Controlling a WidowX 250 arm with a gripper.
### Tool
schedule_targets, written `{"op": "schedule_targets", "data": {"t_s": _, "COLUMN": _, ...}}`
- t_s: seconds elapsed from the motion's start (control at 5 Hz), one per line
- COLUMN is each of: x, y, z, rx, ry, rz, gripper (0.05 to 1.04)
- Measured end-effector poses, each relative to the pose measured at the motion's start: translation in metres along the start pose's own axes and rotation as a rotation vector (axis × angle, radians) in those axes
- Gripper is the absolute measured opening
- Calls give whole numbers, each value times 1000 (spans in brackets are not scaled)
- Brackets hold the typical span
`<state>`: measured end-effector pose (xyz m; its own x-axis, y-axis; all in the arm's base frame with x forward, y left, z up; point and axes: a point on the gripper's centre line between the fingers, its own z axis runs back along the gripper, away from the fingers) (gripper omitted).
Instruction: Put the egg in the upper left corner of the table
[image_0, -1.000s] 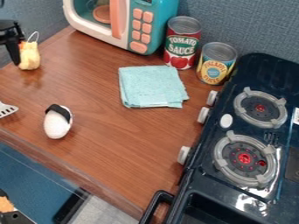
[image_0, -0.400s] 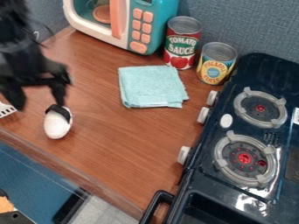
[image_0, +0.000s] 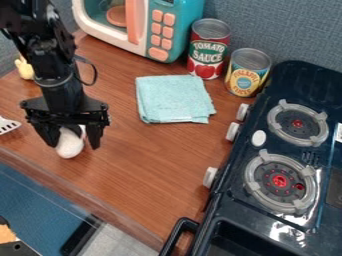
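The black gripper (image_0: 73, 142) hangs low over the left part of the wooden table (image_0: 153, 175), fingers spread apart. Between and partly behind them is the white egg (image_0: 69, 146), resting on the table near its front edge. The left finger is up against or in front of the egg's left side, while some space shows between the egg and the right finger. The egg's black band partly shows between the fingers.
A small yellow toy (image_0: 25, 68) lies at the table's upper left, partly behind the arm. A slotted utensil (image_0: 8, 125) pokes in at the left edge. Toy microwave (image_0: 153, 30), two cans (image_0: 208, 50), blue cloth (image_0: 174, 98) and stove (image_0: 277, 165) stand farther right.
From the upper left edge, the gripper has come right and down to the egg. The egg looks much the same in position; the yellow toy sits slightly farther left than before.
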<state>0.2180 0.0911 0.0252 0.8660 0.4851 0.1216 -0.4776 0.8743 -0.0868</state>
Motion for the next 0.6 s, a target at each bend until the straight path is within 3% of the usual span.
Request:
{"op": "schedule_targets", "data": {"t_s": 0.2, "x": 4, "y": 7, "z": -14, "rx": 42, "ry": 30, "rz": 6, "gripper": 1000}}
{"op": "schedule_targets", "data": {"t_s": 0.4, "x": 10, "y": 18, "z": -21, "rx": 86, "ry": 25, "rz": 37, "gripper": 969}}
{"op": "schedule_targets", "data": {"t_s": 0.6, "x": 15, "y": 24, "z": -21, "rx": 100, "ry": -8, "rz": 68, "gripper": 695}}
